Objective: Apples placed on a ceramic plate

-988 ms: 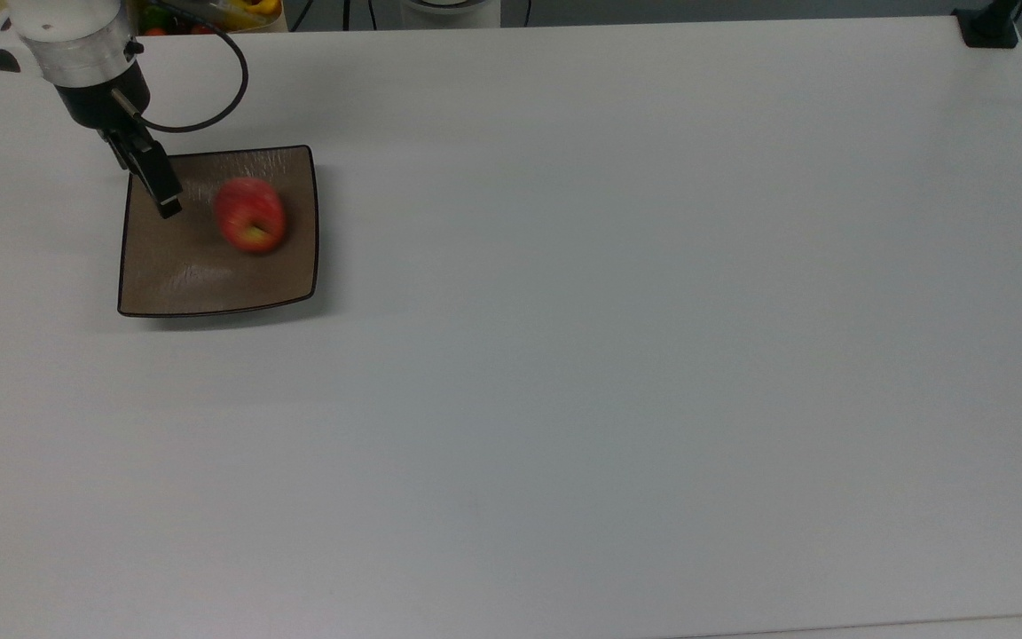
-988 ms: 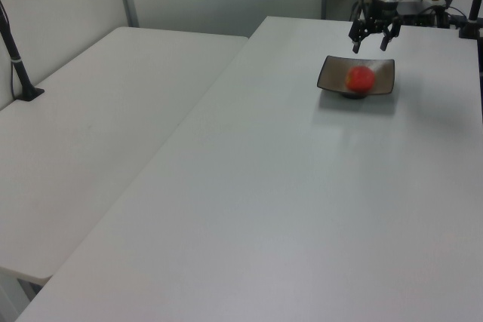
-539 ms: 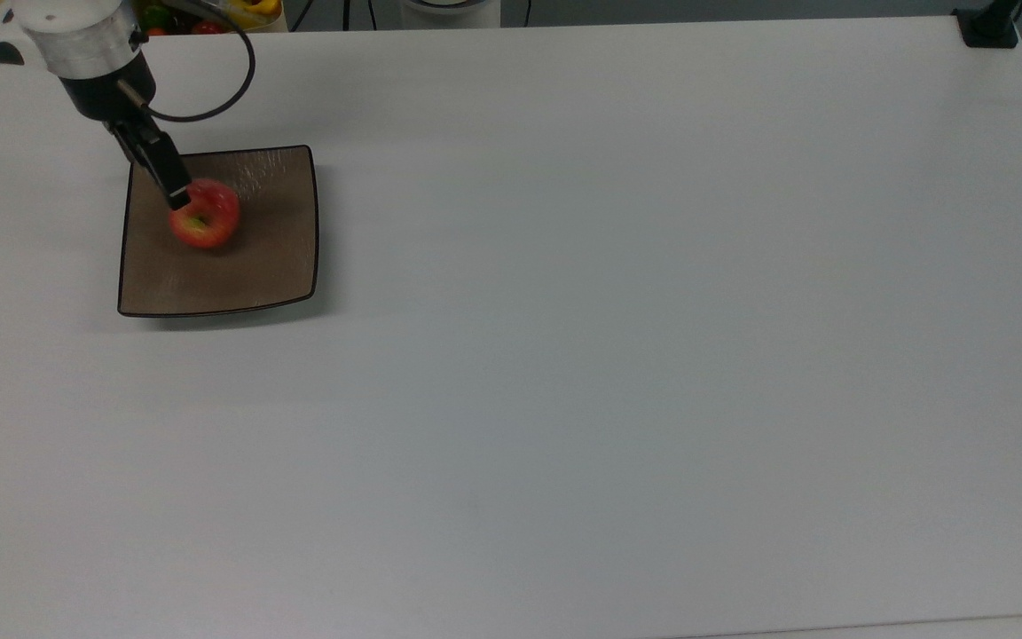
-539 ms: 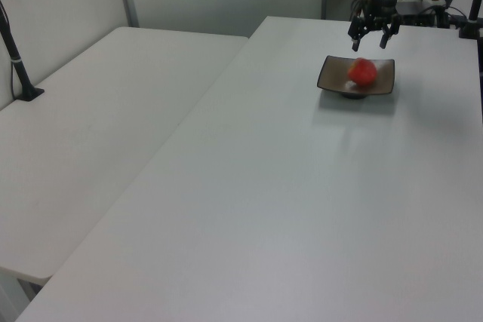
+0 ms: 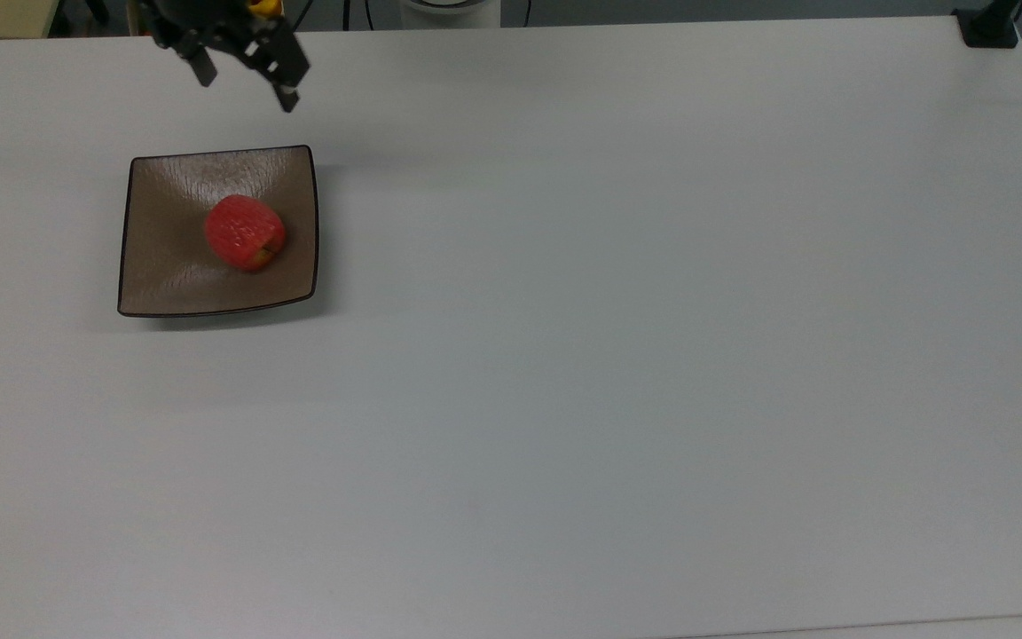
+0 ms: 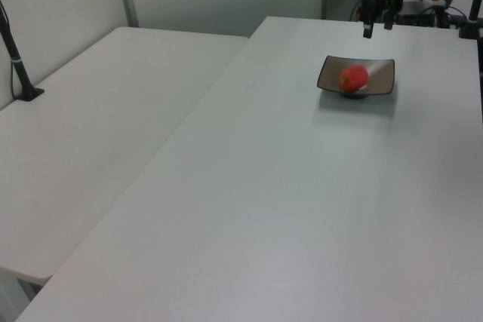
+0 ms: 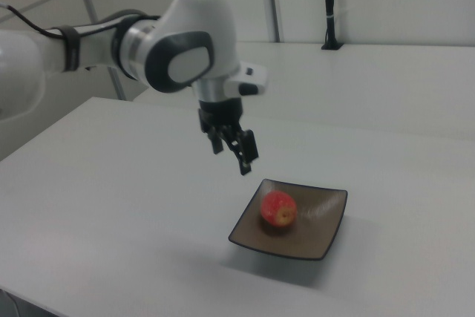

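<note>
The red apple (image 5: pixel 245 232) (image 6: pixel 353 78) (image 7: pixel 277 208) lies near the middle of the square brown ceramic plate (image 5: pixel 156 284) (image 6: pixel 381 82) (image 7: pixel 319 235). My gripper (image 5: pixel 245 84) (image 6: pixel 376 28) (image 7: pixel 231 155) hangs open and empty in the air, well above the table and off the plate's far side in the top view. In the right view it is up and to the left of the apple, with nothing between its fingers.
The white table (image 5: pixel 609 355) stretches wide to the top view's right. A black clamp post (image 5: pixel 988 27) stands at its far right corner. In the left view a second white table (image 6: pixel 90 133) adjoins on the left, carrying a black post (image 6: pixel 19 73).
The gripper rose from the plate's left corner and moved up and right in the top view, away from the apple. The apple rolled left, then back toward the plate's middle.
</note>
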`<action>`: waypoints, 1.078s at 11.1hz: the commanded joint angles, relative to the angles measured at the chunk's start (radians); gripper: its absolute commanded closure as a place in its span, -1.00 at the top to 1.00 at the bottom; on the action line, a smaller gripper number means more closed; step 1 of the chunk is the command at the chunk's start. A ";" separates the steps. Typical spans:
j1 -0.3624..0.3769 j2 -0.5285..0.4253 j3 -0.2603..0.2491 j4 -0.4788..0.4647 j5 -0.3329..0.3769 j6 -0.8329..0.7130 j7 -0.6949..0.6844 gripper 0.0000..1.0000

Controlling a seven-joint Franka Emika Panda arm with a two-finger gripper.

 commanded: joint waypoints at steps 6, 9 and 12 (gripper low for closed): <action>0.271 -0.070 -0.007 -0.048 -0.073 -0.043 -0.094 1.00; 0.264 -0.070 -0.007 -0.043 -0.071 -0.033 -0.082 1.00; 0.248 -0.073 -0.010 -0.038 -0.071 -0.035 -0.081 1.00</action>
